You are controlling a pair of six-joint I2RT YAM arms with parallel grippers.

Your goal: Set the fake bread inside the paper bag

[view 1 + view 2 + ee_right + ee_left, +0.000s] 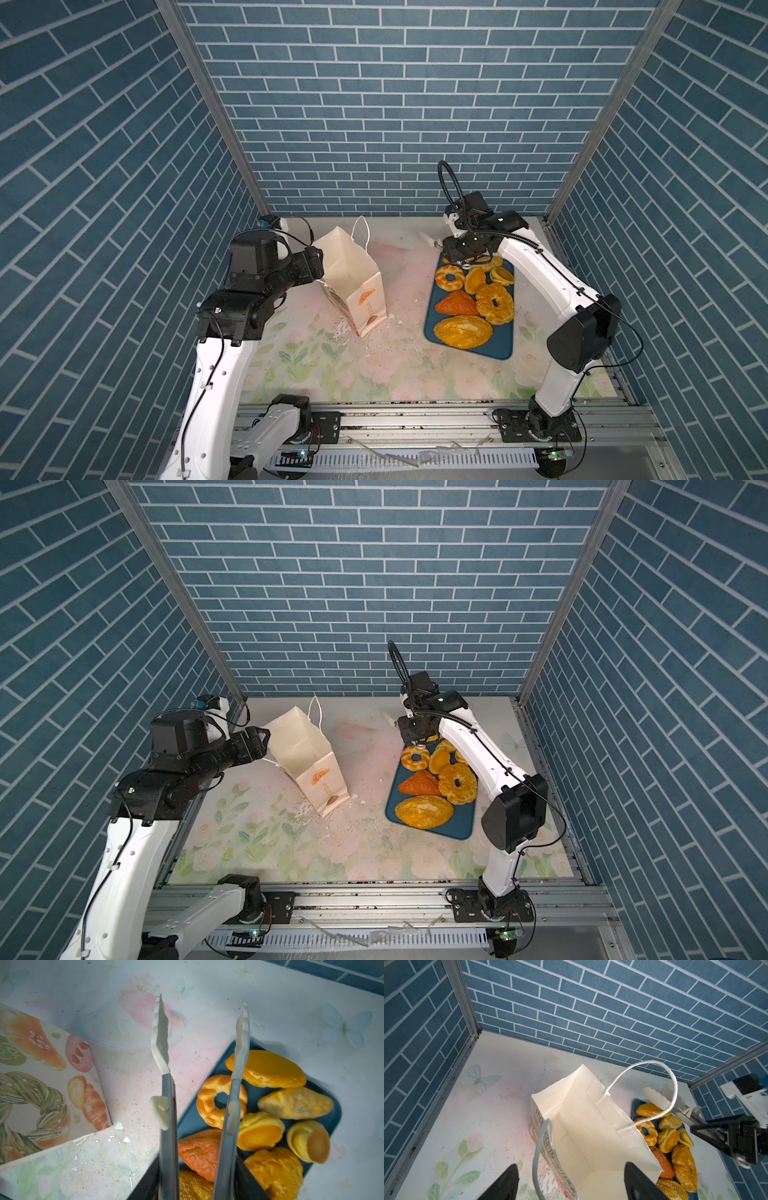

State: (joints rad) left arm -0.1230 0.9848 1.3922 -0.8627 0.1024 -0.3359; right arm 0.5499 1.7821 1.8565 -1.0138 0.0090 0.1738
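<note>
On desk (pixel 332 374), L of centre: bag (pixel 349 266) standing, mouth open upward. One cord handle (pixel 673 1084) sticks up, the other hangs down outside the near wall. L hand (pixel 318 262) is at the bag's rim on its L side, released, fingers (pixel 508 1182) spread wide. In L wrist view the near wall & hanging handle sit btwn them; can't tell if either finger touches paper.

All bread (pixel 461 331) lies on tray (pixel 494 352), R of bag & apart from it, eight pcs. Seeded loaf is nearest the front, triangle (pixel 456 303) & big ring (pixel 494 303) behind it, small ring (pixel 449 277) + buns at far end.

R hand (pixel 455 249) is above the tray's far end, clenched on tongs (pixel 169 1093). Tong tips are apart, sticking out past the tray's far-L corner over bare desk. In R wrist view one tong arm crosses the small ring & a flat bun; touching or not, can't tell.
</note>
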